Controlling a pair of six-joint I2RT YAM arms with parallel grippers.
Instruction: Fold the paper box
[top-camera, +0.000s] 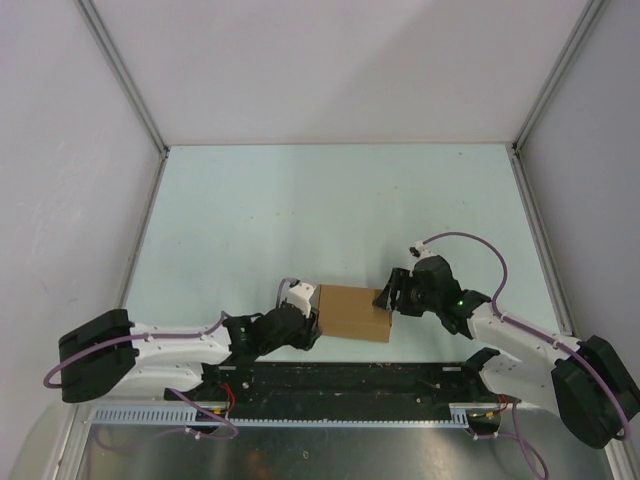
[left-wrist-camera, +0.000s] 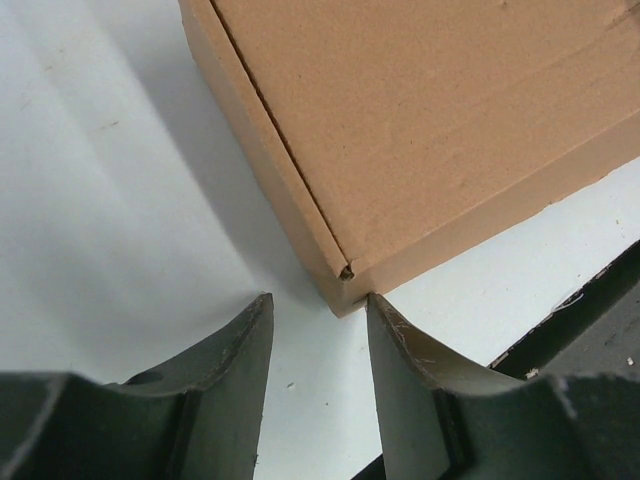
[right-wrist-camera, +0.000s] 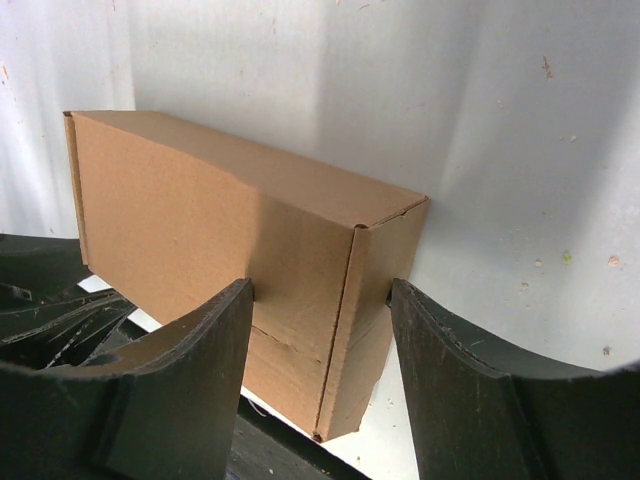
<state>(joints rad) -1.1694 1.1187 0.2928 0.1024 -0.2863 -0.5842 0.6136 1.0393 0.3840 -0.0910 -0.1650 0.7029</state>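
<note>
The paper box (top-camera: 355, 312) is a closed brown cardboard block lying near the table's front edge, between the two arms. From the right, my right gripper (top-camera: 386, 298) straddles the box's right far corner. In the right wrist view its fingertips (right-wrist-camera: 240, 295) press the long face and the end face of the box (right-wrist-camera: 200, 220); the gripper (right-wrist-camera: 322, 285) is shut on that corner. My left gripper (top-camera: 314, 322) sits at the box's left end. In the left wrist view it (left-wrist-camera: 318, 298) stands open, with a corner of the box (left-wrist-camera: 430, 130) just beyond its fingertips and nothing between them.
The pale green table (top-camera: 320, 210) is enclosed by white walls with metal frame posts (top-camera: 130, 80). A black base rail (top-camera: 340, 385) runs along the near edge just below the box, and it shows under the box in both wrist views.
</note>
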